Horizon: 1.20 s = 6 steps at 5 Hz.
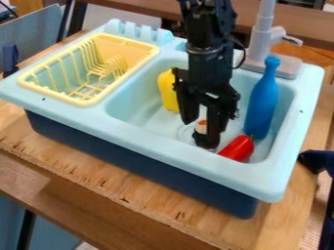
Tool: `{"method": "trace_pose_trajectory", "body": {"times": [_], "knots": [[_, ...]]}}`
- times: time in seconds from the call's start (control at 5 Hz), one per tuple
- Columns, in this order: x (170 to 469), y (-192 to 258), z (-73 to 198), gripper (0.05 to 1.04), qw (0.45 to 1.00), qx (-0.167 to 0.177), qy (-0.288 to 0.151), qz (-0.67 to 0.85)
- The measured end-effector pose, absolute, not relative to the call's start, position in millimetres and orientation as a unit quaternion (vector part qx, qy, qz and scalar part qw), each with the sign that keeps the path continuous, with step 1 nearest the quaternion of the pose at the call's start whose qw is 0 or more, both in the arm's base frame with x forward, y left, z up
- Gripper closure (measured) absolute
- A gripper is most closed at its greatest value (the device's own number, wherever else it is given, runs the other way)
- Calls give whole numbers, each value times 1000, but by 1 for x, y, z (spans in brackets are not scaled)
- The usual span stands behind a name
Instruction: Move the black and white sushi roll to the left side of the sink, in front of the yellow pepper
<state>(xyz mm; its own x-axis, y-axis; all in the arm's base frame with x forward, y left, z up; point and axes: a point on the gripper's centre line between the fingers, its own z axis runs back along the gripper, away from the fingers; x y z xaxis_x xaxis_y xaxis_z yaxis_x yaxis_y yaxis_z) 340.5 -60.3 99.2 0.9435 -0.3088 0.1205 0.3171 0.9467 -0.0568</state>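
Wooden board (124,178), one, nearest, under one toy sink (150,142), pale blue over dark blue. In the basin, one black gripper (198,133), fingers spread wide; between them in view, one small orange-and-white item (201,127), partly hidden, contact unclear. Just right and near, one red toy pepper (237,148), glossy. Farther right, one long-necked blue bottle (261,105). Left and far of gripper, one rounded yellow object (168,91). Far left, one yellow dish rack (140,44); far right, one grey faucet (262,36).
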Motion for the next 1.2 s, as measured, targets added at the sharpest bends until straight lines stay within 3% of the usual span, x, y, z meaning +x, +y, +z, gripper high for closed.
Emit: {"method": "trace_pose_trajectory", "body": {"times": [0.2, 0.4, 0.6, 1.0, 1.2], "knots": [[341, -61, 99, 685, 986, -42, -57, -154], [341, -62, 99, 808, 985, -45, -57, -155], [338, -60, 99, 855, 986, -40, -49, -156], [326, -45, 148, 871, 985, 0, -76, -156], [325, -32, 149, 871, 986, 15, -70, -148]]}}
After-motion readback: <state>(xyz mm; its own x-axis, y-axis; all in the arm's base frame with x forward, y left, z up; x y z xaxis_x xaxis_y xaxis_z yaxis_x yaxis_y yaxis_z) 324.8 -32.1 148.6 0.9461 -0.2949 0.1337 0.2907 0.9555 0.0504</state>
